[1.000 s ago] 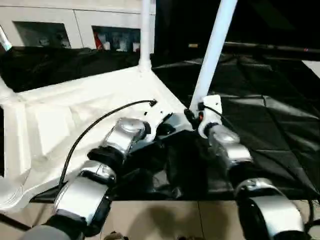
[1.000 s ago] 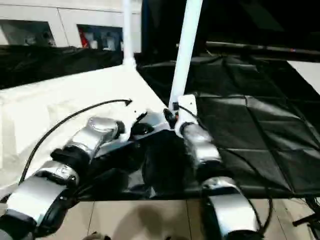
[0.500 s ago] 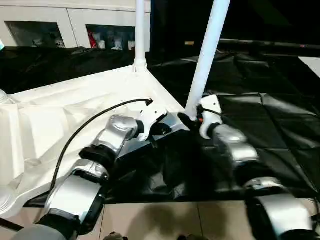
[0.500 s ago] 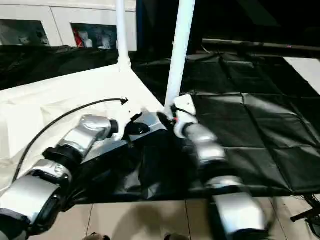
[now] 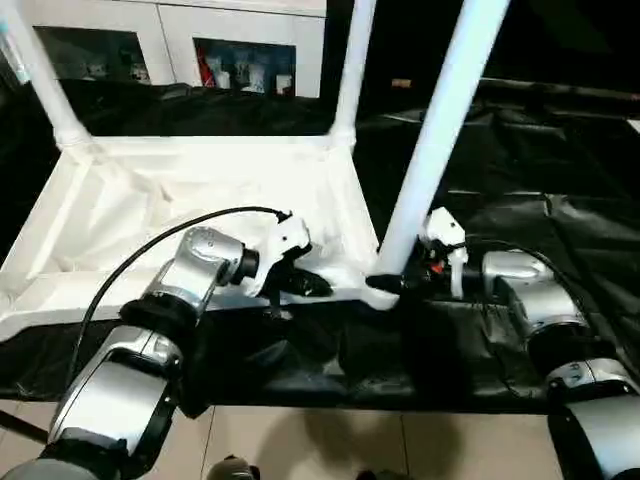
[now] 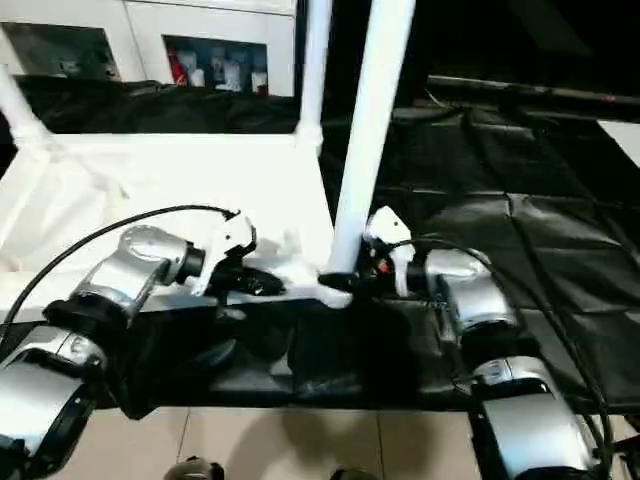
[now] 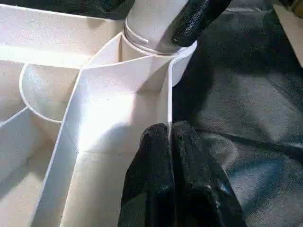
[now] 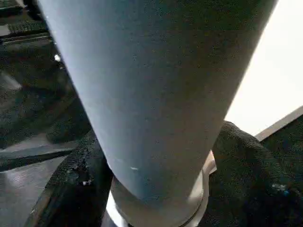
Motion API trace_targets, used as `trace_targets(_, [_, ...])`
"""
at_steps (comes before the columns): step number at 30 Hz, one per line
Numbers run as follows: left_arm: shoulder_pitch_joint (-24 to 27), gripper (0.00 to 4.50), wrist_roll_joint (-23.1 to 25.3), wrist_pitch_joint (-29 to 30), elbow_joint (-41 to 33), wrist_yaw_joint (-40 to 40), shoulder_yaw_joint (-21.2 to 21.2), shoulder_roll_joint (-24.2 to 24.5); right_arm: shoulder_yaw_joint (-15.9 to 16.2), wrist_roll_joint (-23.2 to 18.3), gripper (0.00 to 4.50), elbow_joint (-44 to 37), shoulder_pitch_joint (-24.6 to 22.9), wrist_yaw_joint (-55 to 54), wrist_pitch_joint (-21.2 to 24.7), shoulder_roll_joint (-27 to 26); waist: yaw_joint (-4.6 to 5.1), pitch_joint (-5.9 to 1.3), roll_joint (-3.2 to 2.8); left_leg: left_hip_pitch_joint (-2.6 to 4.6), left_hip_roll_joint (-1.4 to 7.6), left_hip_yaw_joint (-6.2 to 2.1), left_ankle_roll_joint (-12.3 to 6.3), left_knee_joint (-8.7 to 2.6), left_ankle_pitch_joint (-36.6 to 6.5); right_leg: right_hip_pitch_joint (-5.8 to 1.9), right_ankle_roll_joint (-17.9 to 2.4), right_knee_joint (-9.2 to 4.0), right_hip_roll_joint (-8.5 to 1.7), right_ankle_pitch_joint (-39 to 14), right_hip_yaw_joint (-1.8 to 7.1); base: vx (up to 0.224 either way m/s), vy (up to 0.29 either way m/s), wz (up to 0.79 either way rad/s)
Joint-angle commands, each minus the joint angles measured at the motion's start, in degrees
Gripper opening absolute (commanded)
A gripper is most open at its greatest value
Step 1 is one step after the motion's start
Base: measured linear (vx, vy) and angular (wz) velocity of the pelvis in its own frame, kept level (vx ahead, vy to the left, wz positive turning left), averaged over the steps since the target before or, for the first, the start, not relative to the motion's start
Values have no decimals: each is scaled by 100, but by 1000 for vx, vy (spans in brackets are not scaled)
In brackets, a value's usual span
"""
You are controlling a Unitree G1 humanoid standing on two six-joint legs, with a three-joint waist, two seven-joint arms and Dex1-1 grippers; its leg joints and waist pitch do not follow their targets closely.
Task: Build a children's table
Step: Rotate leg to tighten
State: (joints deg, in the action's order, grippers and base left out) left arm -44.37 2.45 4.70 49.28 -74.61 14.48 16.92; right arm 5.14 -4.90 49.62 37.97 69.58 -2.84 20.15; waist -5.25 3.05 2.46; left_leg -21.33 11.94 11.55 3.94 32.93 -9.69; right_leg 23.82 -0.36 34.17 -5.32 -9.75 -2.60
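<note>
The children's table lies upside down on a black sheet, its white ribbed top (image 5: 200,190) facing up. A white leg (image 5: 440,150) stands in the near right corner socket (image 7: 156,47). My right gripper (image 5: 395,281) is open at the foot of this leg, one black finger (image 8: 80,184) on each side of the tube and close against it. My left gripper (image 7: 169,130) is shut on the thin rim wall of the top, a short way from that socket. Two more legs (image 5: 352,60) stand in the far corners.
Black sheeting (image 5: 560,200) covers the work table around and right of the top. A white cabinet (image 5: 180,40) with glass doors stands behind. Pale floor tiles (image 5: 320,450) show at the near edge. A black cable (image 5: 150,250) arcs over my left forearm.
The children's table has turned and shifted. My right gripper's fingers have spread wider around the leg's foot. The left gripper keeps its pinch on the rim.
</note>
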Motion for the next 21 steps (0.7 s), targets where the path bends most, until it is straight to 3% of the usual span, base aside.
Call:
trace_targets(1, [153, 0, 37, 99, -51, -219, 163, 16, 50, -54, 296, -63, 62, 145, 65, 110, -19, -381, 19, 95, 168, -23, -376, -346, -1209, -308, -1564, -292, -262, -775, 153, 0, 0, 0])
trace_targets(2, [161, 0, 35, 118, -77, -217, 166, 25, 47, -85, 296, -68, 63, 197, 86, 102, -33, -386, -2, 92, 164, -28, -377, -342, -1162, -312, -1565, -285, -268, -726, 152, 0, 0, 0])
trace_targets(6, [171, 0, 60, 131, -131, -33, 135, 22, -5, -150, 269, -38, 32, 131, 110, -10, -39, -398, 10, 82, 155, -23, -457, -325, -981, -320, -1627, -252, -253, -439, 144, 0, 0, 0])
trace_targets(10, [127, 0, 88, 129, -44, 397, 32, -65, -38, -65, 233, 37, -28, -249, 57, -138, -34, -379, 7, 88, 154, -24, -373, -339, -1142, -299, -1576, -284, -257, -693, 146, 0, 0, 0])
trace_targets(13, [-139, 0, 215, 193, 405, 1881, -196, -519, -393, 113, 216, 531, -7, -2499, 330, -714, 38, -333, -40, 119, 135, -50, -77, -395, -1595, -236, -1378, -370, -269, -1447, 171, 0, 0, 0])
trace_targets(14, [-196, 0, 225, 232, 485, 2176, -238, -645, -474, 92, 206, 609, -12, -2888, 446, -831, 62, -332, -17, 170, 119, -67, 70, -406, -1858, -226, -1225, -431, -271, -1929, 166, 0, 0, 0])
trace_targets(16, [-239, 0, 229, 287, 542, 2408, -269, -745, -537, 81, 200, 659, -14, -3226, 501, -932, 63, -342, -15, 154, 110, -95, 94, -413, -1890, -242, -1036, -469, -287, -2234, 168, 0, 0, 0])
trace_targets(18, [-387, 0, 242, 384, 738, 3273, -354, -1175, -809, 8, 199, 878, 23, -4668, 716, -1391, 101, -338, -25, 172, 116, -82, 129, -421, -1960, -188, -1017, -479, -250, -2134, 182, 0, 0, 0])
trace_targets(21, [-414, 0, 240, 384, 774, 3485, -380, -1293, -851, 12, 198, 905, 27, -4979, 733, -1514, 112, -337, -17, 189, 96, -93, 119, -420, -2166, -173, -900, -527, -250, -2357, 162, 0, 0, 0])
